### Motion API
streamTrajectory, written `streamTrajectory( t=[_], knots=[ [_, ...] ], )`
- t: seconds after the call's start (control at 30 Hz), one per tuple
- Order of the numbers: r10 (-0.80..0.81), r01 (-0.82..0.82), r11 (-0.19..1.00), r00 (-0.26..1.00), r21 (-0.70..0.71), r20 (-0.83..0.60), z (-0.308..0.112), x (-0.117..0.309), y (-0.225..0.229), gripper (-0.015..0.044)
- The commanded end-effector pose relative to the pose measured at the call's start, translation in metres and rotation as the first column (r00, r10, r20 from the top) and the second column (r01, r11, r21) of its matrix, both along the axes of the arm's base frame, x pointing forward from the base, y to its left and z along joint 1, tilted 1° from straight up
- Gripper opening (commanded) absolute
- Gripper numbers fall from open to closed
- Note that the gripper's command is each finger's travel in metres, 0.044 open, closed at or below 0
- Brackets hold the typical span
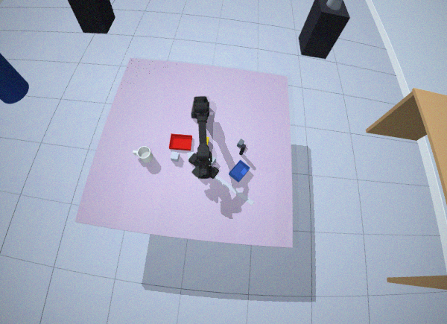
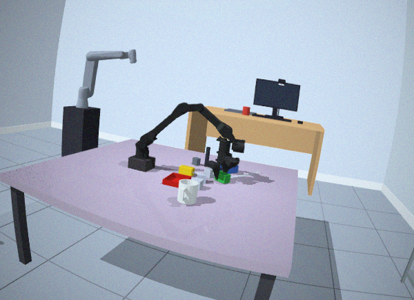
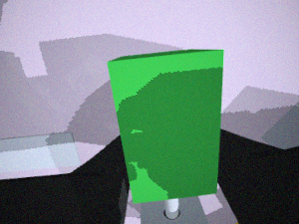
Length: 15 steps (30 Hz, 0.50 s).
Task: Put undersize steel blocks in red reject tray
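Note:
My gripper (image 1: 203, 171) (image 2: 219, 175) (image 3: 163, 131) is shut on the green GO gauge (image 2: 225, 177) (image 3: 171, 119). In the wrist view the gauge's pale pin (image 3: 171, 204) shows at the handle's lower edge, over a grey block (image 3: 151, 213). The pin's end meets a dark-rimmed round hole; how deep it goes I cannot tell. A pale steel block (image 1: 174, 156) (image 2: 199, 183) stands by the red reject tray (image 1: 180, 142) (image 2: 171, 180). Another pale block (image 1: 213, 161) (image 2: 208, 172) is partly hidden by the gripper. The red tray looks empty in the top view.
A white mug (image 1: 144, 154) (image 2: 187, 192) stands left of the red tray. A blue tray (image 1: 239, 171) (image 2: 233, 169) lies right of the gripper. A yellow block (image 2: 186, 170) is behind the red tray. A dark grey block (image 1: 241, 142) (image 2: 196, 161) and a black upright object (image 1: 242, 150) (image 2: 207, 155) stand further right.

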State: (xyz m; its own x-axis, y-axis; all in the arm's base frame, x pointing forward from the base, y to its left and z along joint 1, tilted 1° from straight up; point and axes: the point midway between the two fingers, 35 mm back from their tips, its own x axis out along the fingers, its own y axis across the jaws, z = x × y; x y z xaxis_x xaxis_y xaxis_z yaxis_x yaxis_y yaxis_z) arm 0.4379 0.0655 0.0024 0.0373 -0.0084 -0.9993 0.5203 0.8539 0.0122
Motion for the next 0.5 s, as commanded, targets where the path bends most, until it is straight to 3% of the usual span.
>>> streamTrajectory(
  t=[0.0,0.47],
  knots=[
    [0.003,-0.003,1.000,1.000,-0.004,0.012,0.0035,0.0048,-0.0028,0.0000],
    [0.003,-0.003,1.000,1.000,-0.004,0.012,0.0038,0.0088,-0.0049,0.0000]
  ],
)
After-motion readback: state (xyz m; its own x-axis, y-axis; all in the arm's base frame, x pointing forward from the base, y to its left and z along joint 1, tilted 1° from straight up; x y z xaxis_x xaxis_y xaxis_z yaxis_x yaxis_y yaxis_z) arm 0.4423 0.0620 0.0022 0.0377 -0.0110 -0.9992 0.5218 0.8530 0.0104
